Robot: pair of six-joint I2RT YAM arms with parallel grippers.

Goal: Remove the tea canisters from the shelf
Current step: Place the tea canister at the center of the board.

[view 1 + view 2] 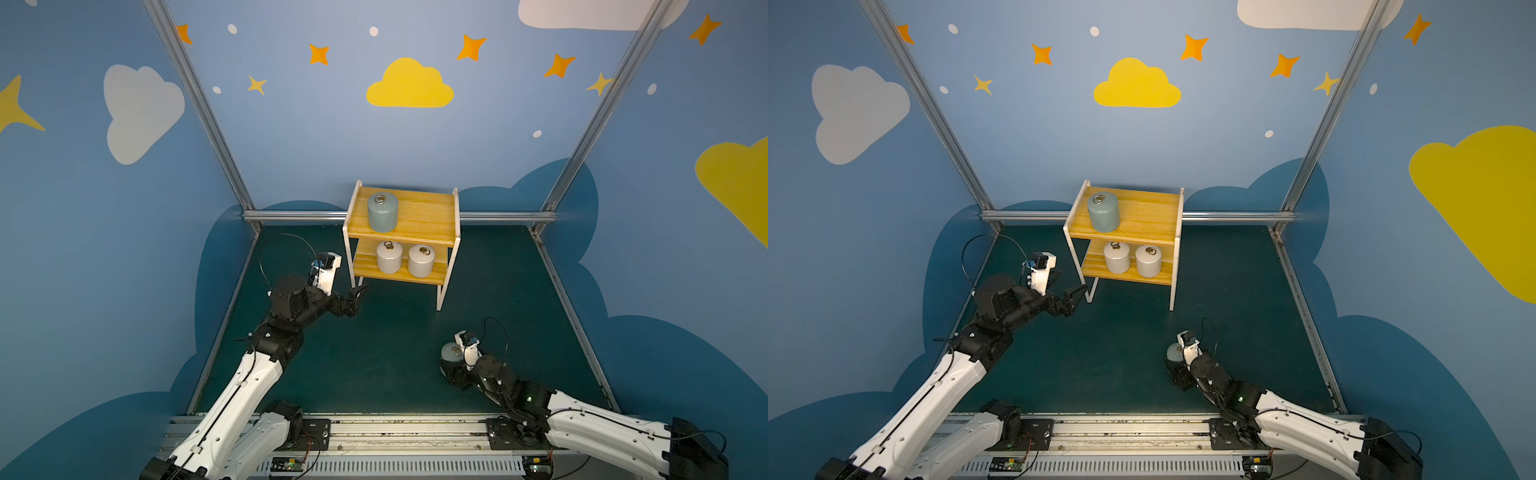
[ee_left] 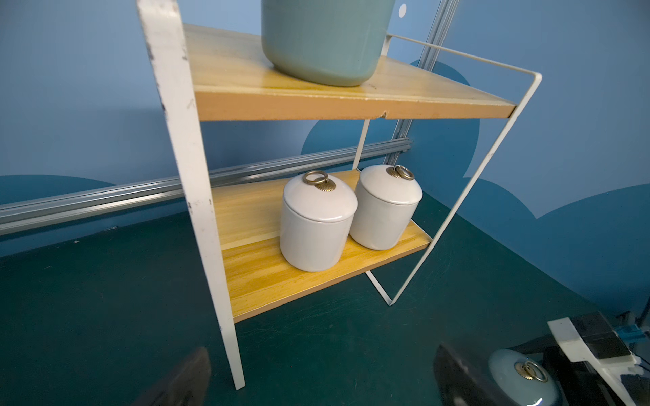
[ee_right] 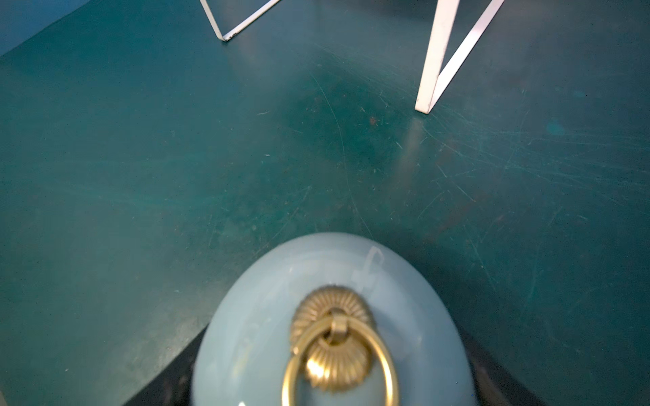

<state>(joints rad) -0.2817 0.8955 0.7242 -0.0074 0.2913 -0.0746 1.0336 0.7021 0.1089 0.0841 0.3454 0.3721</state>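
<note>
Now one grey-blue canister (image 1: 448, 351) is standing well before the shelf (image 1: 444, 286), the right gripper (image 1: 449, 370) around it, whether pinching I cannot tell. A second grey-blue canister (image 1: 382, 212) is sitting on its top board (image 1: 428, 216), two off-white canisters (image 1: 389, 258) (image 1: 421, 262) below. The left gripper (image 1: 355, 300) is hovering beside the shelf, jaws spread.

Shelf (image 1: 424, 216) held three, one off.
Ahead of left gripper (image 1: 356, 298): grey-blue canister (image 1: 382, 214) above, off-white canisters (image 1: 389, 258) (image 1: 421, 262) below; second grey-blue canister (image 1: 448, 351) stood upright between right gripper (image 1: 449, 366) jaws.

Off-white canisters (image 2: 316, 232): glossy glaze. Ring pull (image 3: 337, 365): ribbed brass. Shelf boards (image 2: 239, 73): smooth wood; frame (image 2: 183, 140): chipped white paint. Tabletop (image 3: 176, 158): scratched matt green.
</note>
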